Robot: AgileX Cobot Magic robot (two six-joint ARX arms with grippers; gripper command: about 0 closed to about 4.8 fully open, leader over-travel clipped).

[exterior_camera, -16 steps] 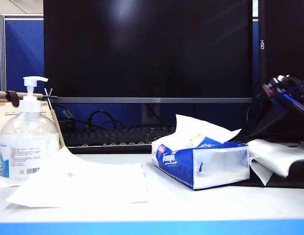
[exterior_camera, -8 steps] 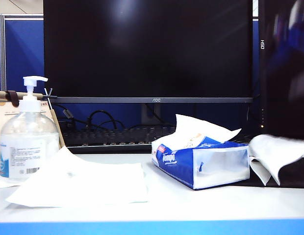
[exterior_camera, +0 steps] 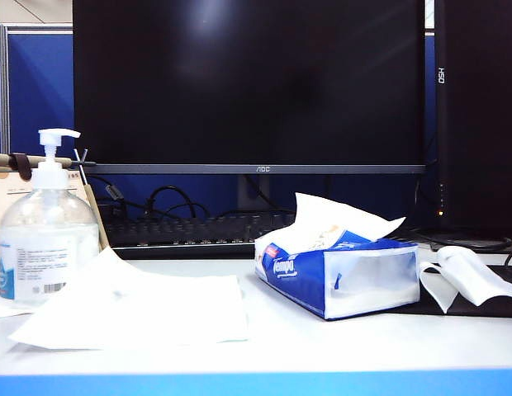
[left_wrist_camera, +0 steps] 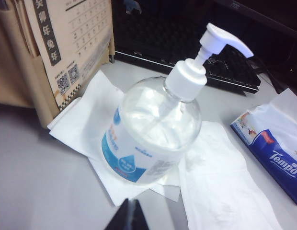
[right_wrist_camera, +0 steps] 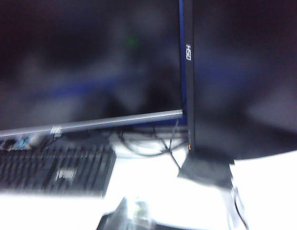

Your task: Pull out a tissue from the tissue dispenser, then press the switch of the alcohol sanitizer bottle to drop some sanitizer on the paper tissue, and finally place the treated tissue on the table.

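1. The tissue, thin, limp and creased white paper, lies folded at the table's right edge, partly on a black mat, just beside the tissue dispenser.
2. The tissue dispenser is a soft blue-and-white "Tempo" pack with a translucent end; a white sheet pokes from its top slit, right of the table's middle.
3. The alcohol sanitizer bottle, rounded clear plastic with clear gel and a printed label, stands at the table's left edge on a flat white paper sheet.
4. The switch, a white pump head with a sideways spout, tops the bottle.
5. The left gripper hovers above the bottle; only a dark tip shows, but it is shut.
6. The right gripper appears blurred at the frame edge, clenched shut, gripping nothing visible.
7. The table is pale white-grey with a bright blue front edge; a black keyboard, dark monitors and blue partition stand behind.
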